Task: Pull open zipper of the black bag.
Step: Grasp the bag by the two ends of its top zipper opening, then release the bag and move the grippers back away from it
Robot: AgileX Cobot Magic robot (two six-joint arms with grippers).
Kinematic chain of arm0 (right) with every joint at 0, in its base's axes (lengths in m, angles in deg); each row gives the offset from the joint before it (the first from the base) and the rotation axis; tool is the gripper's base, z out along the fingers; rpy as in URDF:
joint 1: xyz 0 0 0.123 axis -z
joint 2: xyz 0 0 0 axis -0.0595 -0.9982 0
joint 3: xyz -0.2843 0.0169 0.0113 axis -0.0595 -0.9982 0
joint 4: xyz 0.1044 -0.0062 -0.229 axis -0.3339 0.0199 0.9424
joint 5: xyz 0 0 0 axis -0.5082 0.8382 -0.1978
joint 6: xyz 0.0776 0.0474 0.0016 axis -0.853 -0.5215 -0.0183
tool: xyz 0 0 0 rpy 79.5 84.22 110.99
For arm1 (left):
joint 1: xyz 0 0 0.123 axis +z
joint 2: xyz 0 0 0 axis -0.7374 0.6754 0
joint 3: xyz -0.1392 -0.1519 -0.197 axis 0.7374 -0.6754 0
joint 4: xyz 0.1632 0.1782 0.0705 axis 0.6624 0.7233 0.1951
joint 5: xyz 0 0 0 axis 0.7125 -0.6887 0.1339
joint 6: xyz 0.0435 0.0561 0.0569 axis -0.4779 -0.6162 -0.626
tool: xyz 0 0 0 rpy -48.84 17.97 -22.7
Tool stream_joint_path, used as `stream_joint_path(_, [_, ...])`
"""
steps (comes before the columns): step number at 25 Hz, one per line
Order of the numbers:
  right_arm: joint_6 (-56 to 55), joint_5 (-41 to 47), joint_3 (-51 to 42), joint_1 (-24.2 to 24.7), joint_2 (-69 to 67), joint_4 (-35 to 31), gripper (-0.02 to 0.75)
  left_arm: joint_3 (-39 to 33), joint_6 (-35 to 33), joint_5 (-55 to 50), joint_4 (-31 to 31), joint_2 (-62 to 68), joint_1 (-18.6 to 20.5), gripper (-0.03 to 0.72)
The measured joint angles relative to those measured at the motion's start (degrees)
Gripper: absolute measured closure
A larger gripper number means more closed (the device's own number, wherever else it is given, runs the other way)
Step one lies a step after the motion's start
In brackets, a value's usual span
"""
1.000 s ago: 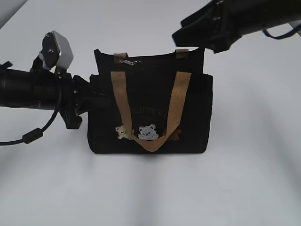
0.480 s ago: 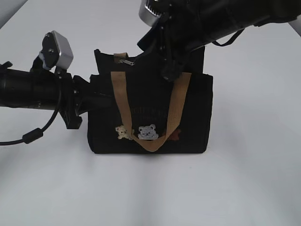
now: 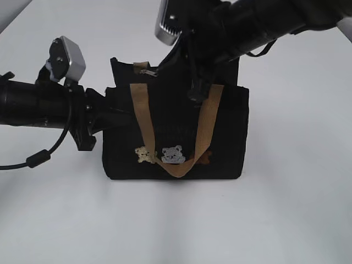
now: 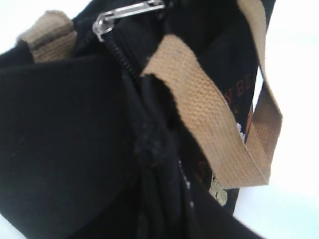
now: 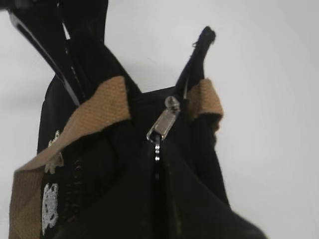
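- Exterior view: the small boxy black fabric bag [image 3: 175, 132] stands on the white table [image 3: 286, 209], steadied at its left end by the left gripper [image 3: 113, 116], whose fingers seem clamped on fabric. The right gripper [image 3: 199, 91] hangs over the front; snagging the tan webbing handle [image 3: 144, 118] is risked.
- Left wrist view: the silver metal pull tab [image 4: 128, 12] lies at the zipper's [image 4: 122, 55] end, its free end held by the right gripper's fingertips; a weak hold could let the bag tip.
- Right wrist view: the fingers are together on the end of the tab, so a pull could slip.

I count one black bag [image 3: 176, 137] standing on one white table [image 3: 286, 220]. It carries one zipper [image 5: 157, 149] with a single silver pull tab [image 5: 163, 123]. I see two tan handles: one front loop [image 3: 175, 129] and one at the back [image 3: 142, 66]. Of bear patches [image 3: 172, 154] I count three. My arms number two.
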Motion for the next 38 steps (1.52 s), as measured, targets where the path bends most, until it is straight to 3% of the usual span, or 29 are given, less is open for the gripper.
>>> stream_joint_path(4, [-7.8,2.4,0.0,2.3,4.5,0.7,0.738,0.0,0.0,-0.2,0.0,0.0,0.0,0.617])
stream_joint_path(11, [-25.8,15.8,0.0,13.7,8.6,9.1,0.738,0.0,0.0,-0.9,0.0,0.0,-0.3,0.617])
stream_joint_path(16, [-38.9,17.0,0.0,15.6,8.8,13.9,0.733,0.0,1.8,0.8,-0.1,0.0,-0.3,0.617])
stream_joint_path(19, [-49.0,17.2,0.0,15.6,8.8,14.7,0.641,0.1,7.1,3.1,-0.5,0.0,-0.4,0.617])
stream_joint_path(21, [-55.2,17.6,0.0,15.6,8.9,16.0,0.507,0.1,12.6,4.8,-0.7,-0.1,-0.4,0.617])
stream_joint_path(24, [-61.9,19.9,0.0,15.6,9.8,18.0,0.347,0.1,24.7,6.7,-0.3,-1.2,-0.5,0.581])
stream_joint_path(28, [-69.9,27.0,0.0,15.8,11.5,20.9,0.303,0.1,44.5,9.2,7.1,-4.4,-0.5,0.372])
stream_joint_path(31, [-75.2,34.6,0.0,15.8,12.6,25.3,0.303,0.1,63.9,9.6,20.8,-8.9,-0.4,0.316])
stream_joint_path(38, [-85.1,39.3,-6.3,15.8,23.5,32.7,0.335,-0.1,106.2,2.9,58.0,-22.8,-0.4,0.387])
